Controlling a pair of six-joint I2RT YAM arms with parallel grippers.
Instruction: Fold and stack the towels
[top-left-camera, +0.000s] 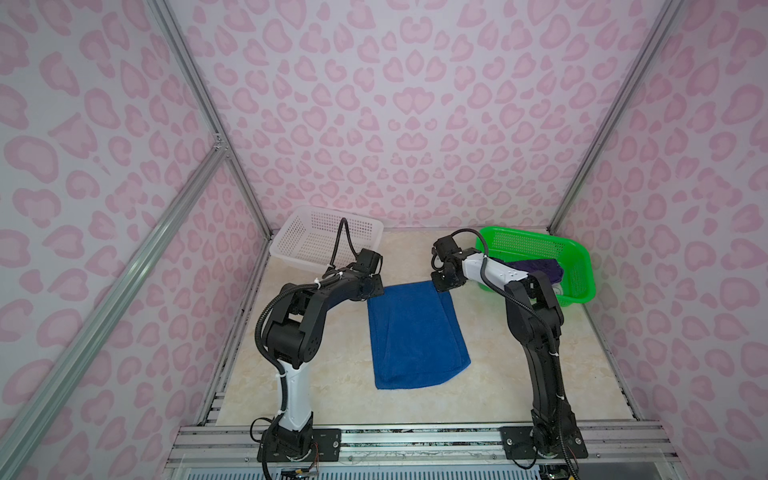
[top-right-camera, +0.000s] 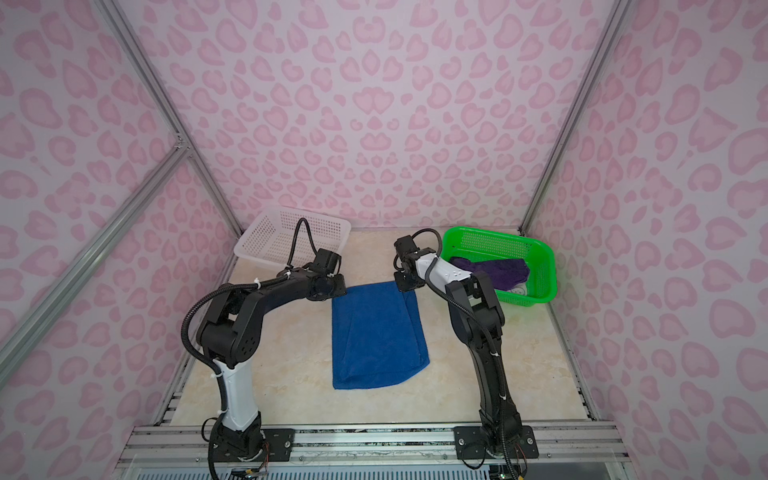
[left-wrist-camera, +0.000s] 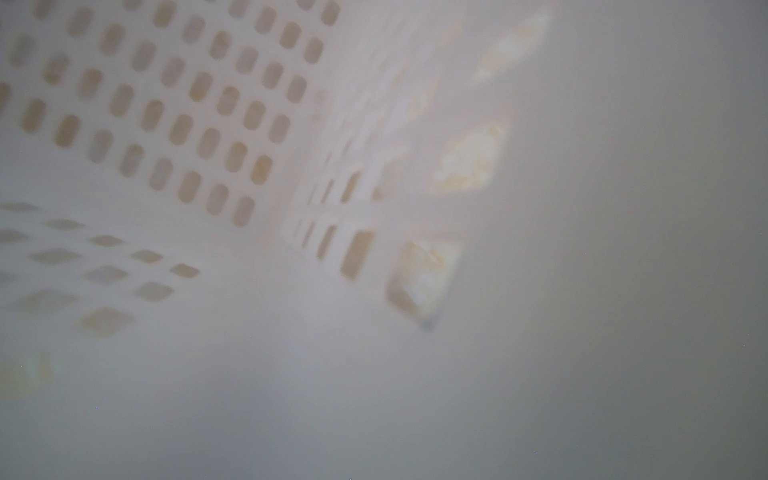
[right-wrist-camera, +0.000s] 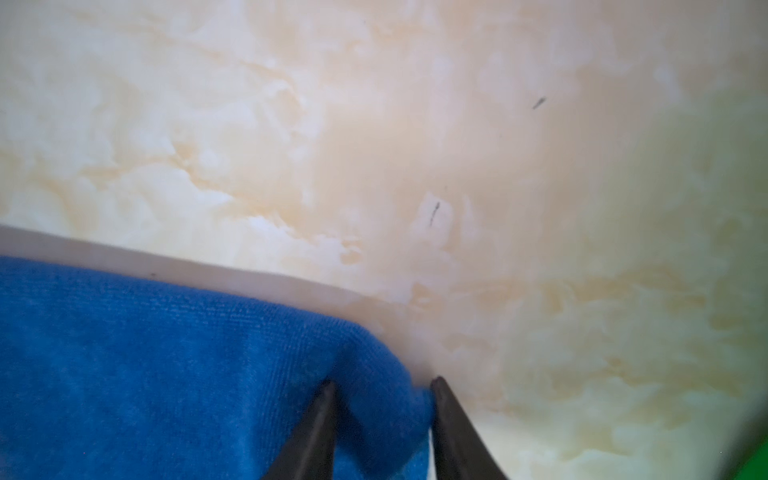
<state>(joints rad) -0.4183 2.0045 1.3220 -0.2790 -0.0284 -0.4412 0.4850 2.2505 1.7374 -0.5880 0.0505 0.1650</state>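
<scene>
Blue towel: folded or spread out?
Folded. The blue towel lies doubled over, its upper layer's edge running down its right side in both top views.

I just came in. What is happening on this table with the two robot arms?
A royal blue terry towel lies on the marbled table, apparently folded once lengthwise. The right gripper appears to pinch its far right corner. The left gripper sits at the far left corner, its jaws hidden. A dark purple towel lies in the green perforated plastic basket. The white perforated plastic basket stands far left.
</scene>
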